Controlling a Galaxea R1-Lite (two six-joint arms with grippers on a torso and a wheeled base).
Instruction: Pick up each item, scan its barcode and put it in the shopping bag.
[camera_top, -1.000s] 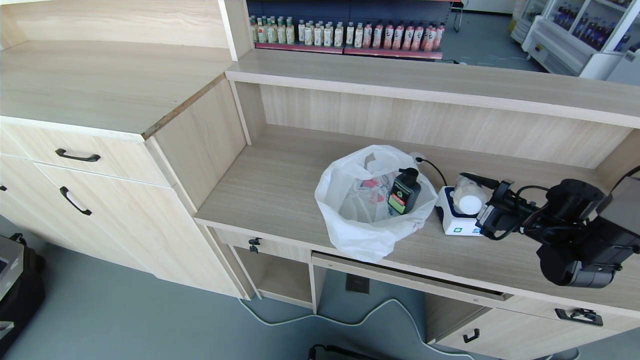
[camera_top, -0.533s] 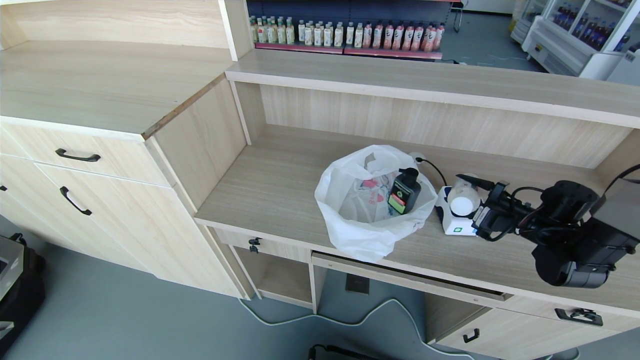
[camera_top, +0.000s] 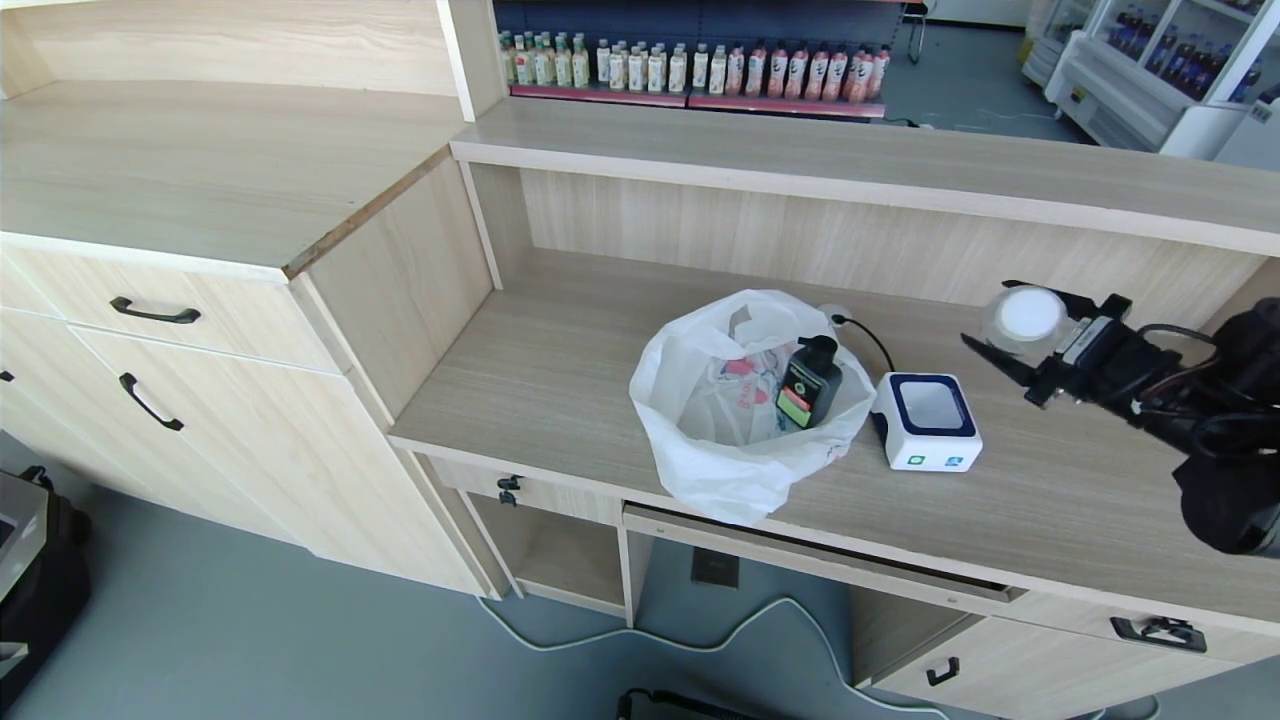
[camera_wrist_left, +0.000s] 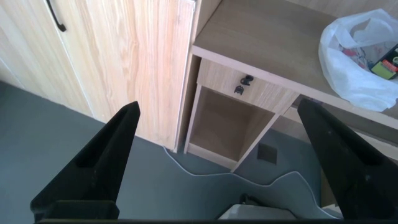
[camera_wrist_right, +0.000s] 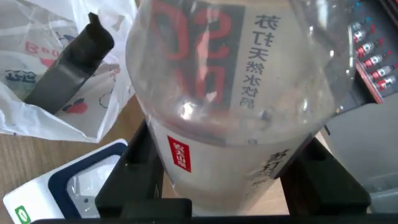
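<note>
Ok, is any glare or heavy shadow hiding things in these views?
Right wrist view: a small glint on the clear bottle, hiding nothing. Left wrist view: the left gripper, jaws open, is a dark silhouette. Head view: the scanner has a pale reflection on its window.

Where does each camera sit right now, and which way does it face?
Head view: on the head, facing forward and down at the counter; right claw holds the bottle right of the scanner.
Left wrist view: on the left wrist, facing floor and cabinet front; open left claw frames it.
Right wrist view: on the right wrist, facing down past the gripped bottle.
Shared: all show the shopping bag.
</note>
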